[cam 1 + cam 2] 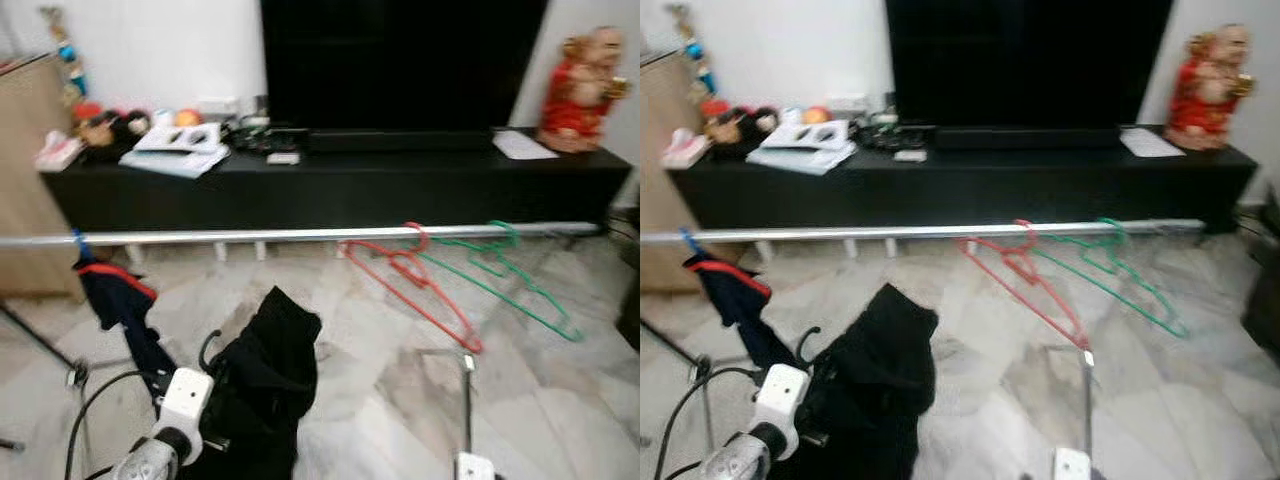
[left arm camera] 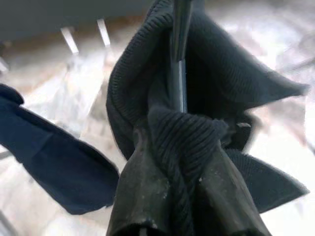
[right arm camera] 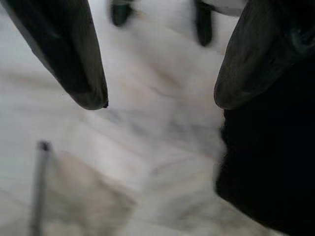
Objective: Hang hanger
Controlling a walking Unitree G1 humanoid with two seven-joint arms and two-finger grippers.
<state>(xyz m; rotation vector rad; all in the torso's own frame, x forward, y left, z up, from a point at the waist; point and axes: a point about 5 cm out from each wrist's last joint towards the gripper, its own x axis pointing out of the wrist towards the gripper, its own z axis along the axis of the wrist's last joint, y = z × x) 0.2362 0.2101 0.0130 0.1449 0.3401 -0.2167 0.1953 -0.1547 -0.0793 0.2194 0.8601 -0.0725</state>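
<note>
My left gripper [image 2: 184, 162] is shut on a black knitted garment [image 1: 265, 370]. The garment hangs on a hanger whose dark hook [image 1: 205, 348] sticks up beside it, low over the floor and below the rail. A grey stem [image 2: 179, 49] rises out of the knit between the fingers. A silver rail [image 1: 300, 236] runs across in front of the console. On its right part hang a red hanger [image 1: 415, 275] and a green hanger [image 1: 520, 285]. At its left end a navy garment [image 1: 120, 300] hangs from a blue hook [image 1: 78, 243]. My right gripper [image 3: 160, 103] is open over the marble floor.
Behind the rail stands a long black console [image 1: 330, 185] with a dark TV [image 1: 400, 60], papers and a red figurine [image 1: 580, 90]. A wooden cabinet [image 1: 25, 170] is at the left. A thin rack upright [image 1: 467, 400] stands near the front right. A black cable [image 1: 80, 420] loops at the lower left.
</note>
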